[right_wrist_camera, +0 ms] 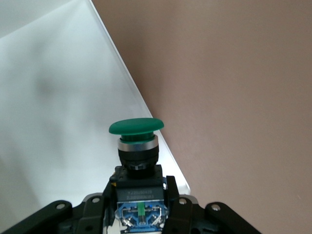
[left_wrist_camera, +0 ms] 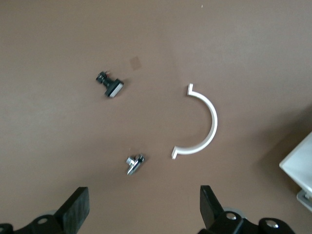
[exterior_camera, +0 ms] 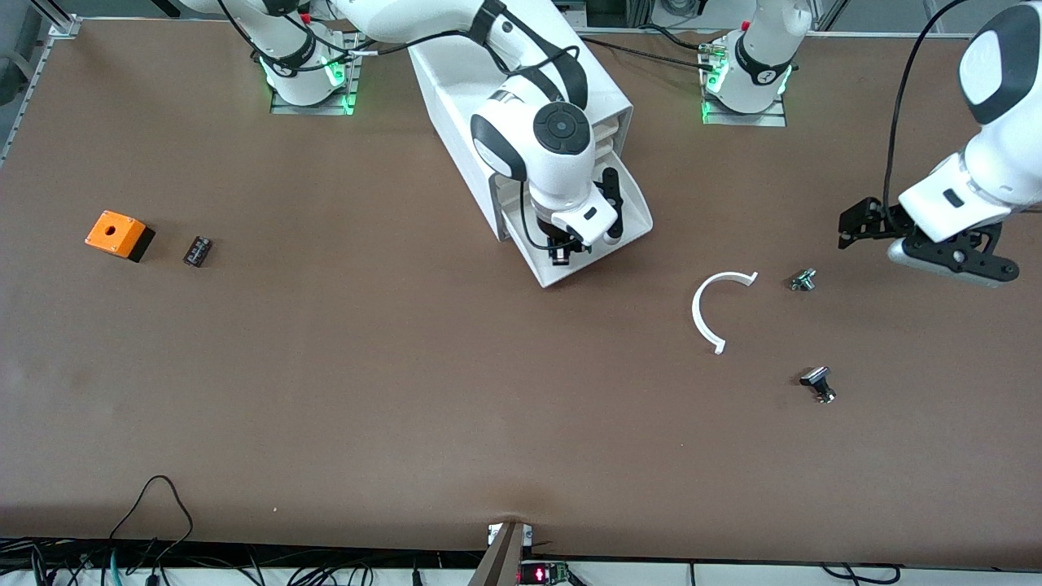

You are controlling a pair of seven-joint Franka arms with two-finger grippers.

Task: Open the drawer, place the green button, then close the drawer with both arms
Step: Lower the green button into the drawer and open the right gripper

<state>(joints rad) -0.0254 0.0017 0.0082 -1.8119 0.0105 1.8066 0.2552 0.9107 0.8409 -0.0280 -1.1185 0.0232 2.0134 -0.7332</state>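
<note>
Here the right end effector (exterior_camera: 565,251), clamped on the button (right_wrist_camera: 136,127), hangs over the open drawer's (exterior_camera: 631,224) edge.

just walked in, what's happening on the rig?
The right gripper holds the green button over the open bottom drawer of the white cabinet, about to place it. The left gripper moves, open, above the table near its own end, over a small silver part and a white curved piece. The drawer still needs closing.

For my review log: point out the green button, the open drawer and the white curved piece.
button (right_wrist_camera: 135,127), right wrist view, green cap.
drawer (exterior_camera: 562,273), front view, front rim.
white curved piece (exterior_camera: 698,308), front view, middle of arc.
</note>
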